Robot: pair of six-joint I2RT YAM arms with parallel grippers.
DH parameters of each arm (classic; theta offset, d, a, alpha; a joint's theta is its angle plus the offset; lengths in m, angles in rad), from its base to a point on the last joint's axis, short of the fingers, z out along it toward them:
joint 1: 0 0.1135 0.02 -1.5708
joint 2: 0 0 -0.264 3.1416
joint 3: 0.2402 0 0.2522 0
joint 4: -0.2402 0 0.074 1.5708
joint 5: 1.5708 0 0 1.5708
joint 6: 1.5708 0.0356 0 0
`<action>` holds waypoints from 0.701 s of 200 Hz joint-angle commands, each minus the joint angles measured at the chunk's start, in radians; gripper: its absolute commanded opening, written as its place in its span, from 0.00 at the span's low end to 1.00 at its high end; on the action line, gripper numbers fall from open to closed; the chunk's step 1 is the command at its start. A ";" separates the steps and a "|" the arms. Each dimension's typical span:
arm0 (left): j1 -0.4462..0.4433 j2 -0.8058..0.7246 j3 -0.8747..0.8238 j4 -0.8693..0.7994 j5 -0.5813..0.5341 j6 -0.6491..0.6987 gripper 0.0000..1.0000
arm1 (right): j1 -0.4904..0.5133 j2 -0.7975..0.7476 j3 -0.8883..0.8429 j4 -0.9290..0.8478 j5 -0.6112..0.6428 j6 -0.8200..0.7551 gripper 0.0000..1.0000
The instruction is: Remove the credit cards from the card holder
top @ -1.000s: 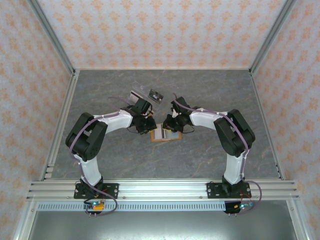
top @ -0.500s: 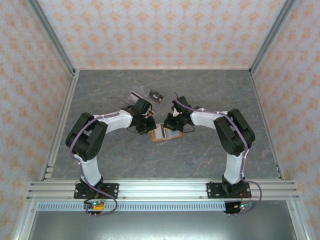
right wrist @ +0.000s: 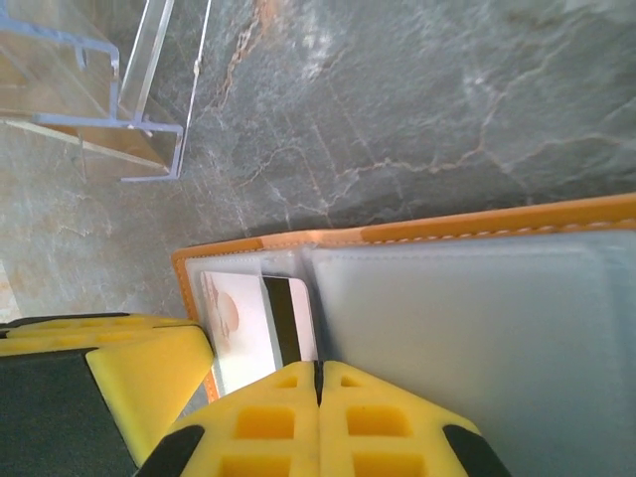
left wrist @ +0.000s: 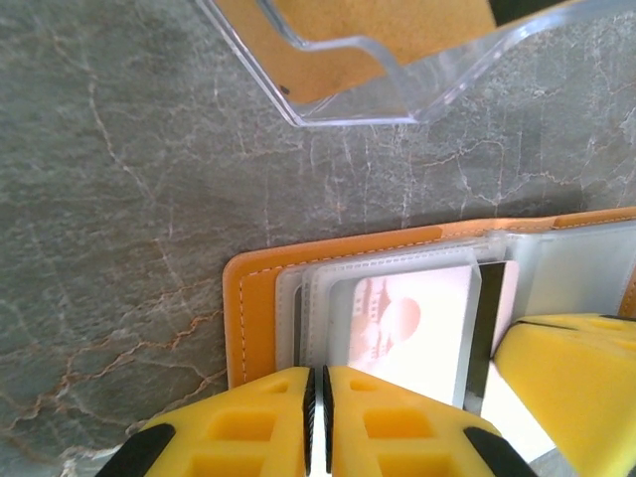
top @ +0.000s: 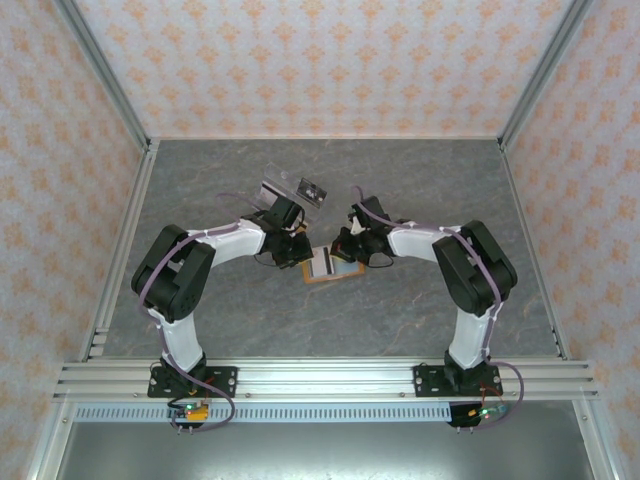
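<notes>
The orange card holder lies open on the table between both arms. In the left wrist view its orange rim frames clear pockets. A pale credit card with a dark stripe pokes partway out of one pocket. My left gripper is shut at the holder's left clear pocket. My right gripper is shut on the right edge of that credit card, beside the holder's grey right-hand pockets. From above, the left gripper and right gripper flank the holder.
A clear plastic piece stands just behind the grippers, with a dark card on it. It also shows close by as a transparent stand and as a clear angled frame. Grey marble table spreads all around, inside patterned walls.
The right jaws have come together on the card's right edge, and the right arm has shifted slightly to the right. The left arm and the holder have stayed put.
</notes>
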 commanded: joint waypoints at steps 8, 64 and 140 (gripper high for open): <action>-0.002 -0.015 0.022 -0.049 -0.024 0.027 0.14 | -0.015 -0.046 -0.019 0.029 -0.001 0.005 0.00; -0.002 -0.048 0.034 -0.043 -0.018 0.038 0.17 | -0.017 -0.046 -0.011 -0.016 0.012 -0.036 0.00; -0.017 -0.054 0.022 0.004 0.016 0.037 0.15 | -0.017 -0.026 -0.003 -0.031 0.036 -0.051 0.00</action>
